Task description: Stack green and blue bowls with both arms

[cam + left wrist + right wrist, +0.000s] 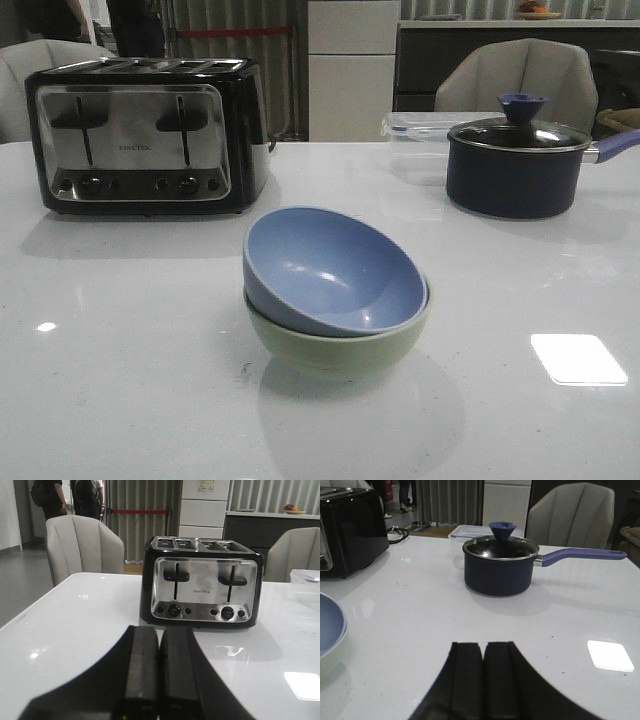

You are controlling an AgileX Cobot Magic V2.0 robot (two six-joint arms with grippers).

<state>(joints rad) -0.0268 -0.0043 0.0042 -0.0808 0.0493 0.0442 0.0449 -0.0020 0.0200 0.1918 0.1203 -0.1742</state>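
Grippers [159, 680] shut (toaster [200, 582] nr).

Neither arm reaches into the front view; each shows only through its own wrist camera. The left gripper [159, 680] has its two dark fingers pressed flat together with only a thin seam between them, nothing caught in it, held level over the tabletop. The right gripper [484, 680] is in the same pose, its fingers closed against one another on nothing and pointing straight ahead well above the surface.
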